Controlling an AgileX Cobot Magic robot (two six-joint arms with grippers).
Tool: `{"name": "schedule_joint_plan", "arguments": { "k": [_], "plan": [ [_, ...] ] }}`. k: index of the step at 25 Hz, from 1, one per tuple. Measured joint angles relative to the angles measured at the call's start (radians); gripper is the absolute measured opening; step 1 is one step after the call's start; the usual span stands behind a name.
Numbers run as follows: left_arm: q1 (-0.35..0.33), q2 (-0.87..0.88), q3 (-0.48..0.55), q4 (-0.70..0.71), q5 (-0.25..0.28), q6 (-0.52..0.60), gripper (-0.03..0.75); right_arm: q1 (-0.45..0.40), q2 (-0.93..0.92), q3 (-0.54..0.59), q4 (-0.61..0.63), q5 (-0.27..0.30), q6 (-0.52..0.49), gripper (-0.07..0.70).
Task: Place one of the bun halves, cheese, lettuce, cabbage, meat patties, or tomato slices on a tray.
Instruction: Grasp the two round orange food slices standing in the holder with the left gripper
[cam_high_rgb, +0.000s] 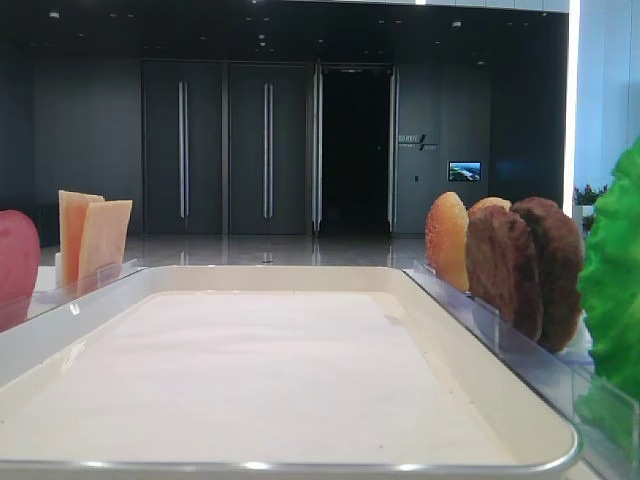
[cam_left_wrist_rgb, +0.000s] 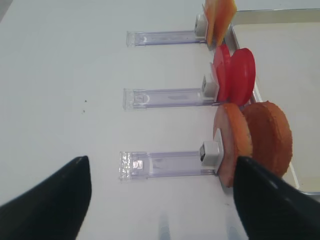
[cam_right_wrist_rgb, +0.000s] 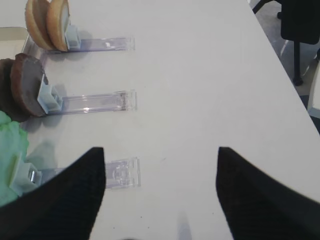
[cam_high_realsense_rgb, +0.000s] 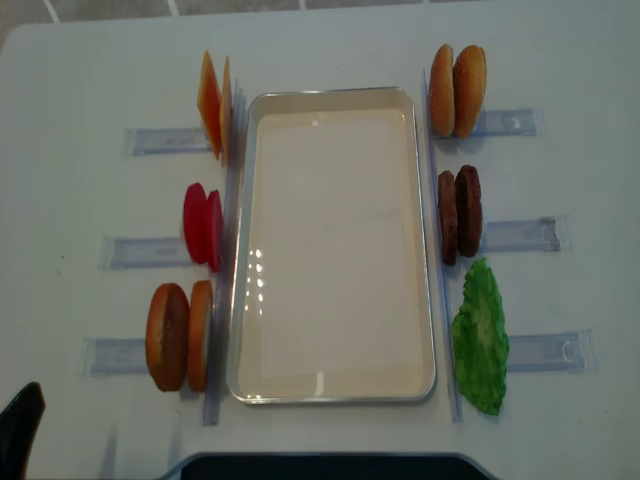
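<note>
The cream tray (cam_high_realsense_rgb: 330, 396) lies in the middle of the white table with only its paper liner in it. On its left stand cheese (cam_high_realsense_rgb: 212, 102), tomato slices (cam_high_realsense_rgb: 203, 226) and two orange bun pieces (cam_high_realsense_rgb: 180, 336). On its right stand two bun halves (cam_high_realsense_rgb: 457, 90), meat patties (cam_high_realsense_rgb: 460, 215) and lettuce (cam_high_realsense_rgb: 480, 338). No cabbage shows. My left gripper (cam_left_wrist_rgb: 162, 200) hangs open over the table beside the holder of the orange bun pieces (cam_left_wrist_rgb: 250, 140), holding nothing. My right gripper (cam_right_wrist_rgb: 161, 195) is open over bare table, right of the lettuce (cam_right_wrist_rgb: 10, 160), also without anything in it.
Narrow clear plastic holders (cam_high_realsense_rgb: 520, 235) stick out from each food pair toward the table's sides. One holder end (cam_right_wrist_rgb: 122, 172) lies just beside my right gripper's left finger. A dark chair (cam_right_wrist_rgb: 300, 25) stands past the table edge.
</note>
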Motion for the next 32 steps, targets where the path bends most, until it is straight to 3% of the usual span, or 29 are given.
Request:
{"name": "schedule_joint_plan", "arguments": {
  "k": [17,25,32],
  "plan": [
    [0.0,0.017,0.0,-0.007,0.002,-0.039,0.692,0.0,0.0,0.0,0.0,0.0,0.0,0.48],
    [0.0,0.34,-0.057,-0.011,0.053,-0.124,0.692,0.0,0.0,0.0,0.0,0.0,0.0,0.48],
    [0.0,0.675,-0.178,-0.013,0.054,-0.126,0.692,0.0,0.0,0.0,0.0,0.0,0.0,0.48]
  ]
}}
